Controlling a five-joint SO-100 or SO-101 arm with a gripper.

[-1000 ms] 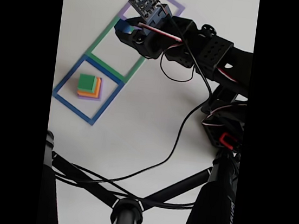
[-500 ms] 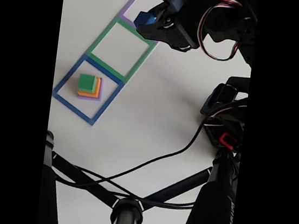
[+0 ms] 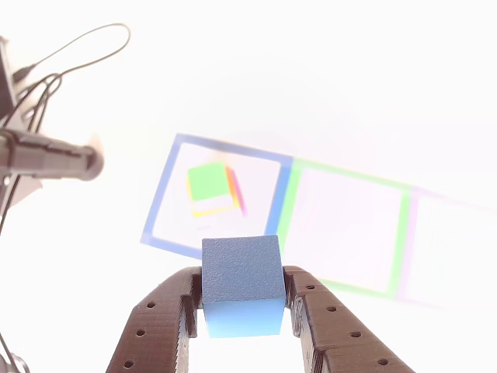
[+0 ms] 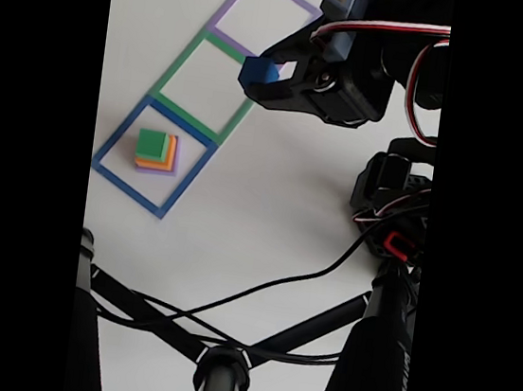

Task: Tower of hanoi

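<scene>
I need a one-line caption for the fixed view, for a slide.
The tool holds a blue cube above the green square outline; three stacked cubes sit inside the blue outline.

Your black two-finger gripper is clamped on a small matte blue cube, one finger pressing each opposite side. In the other view the dark perforated fingers rise from the bottom edge and converge on the cube. In the fixed view your arm reaches in from the upper right, wrist bent, with the gripper raised above the table.
</scene>
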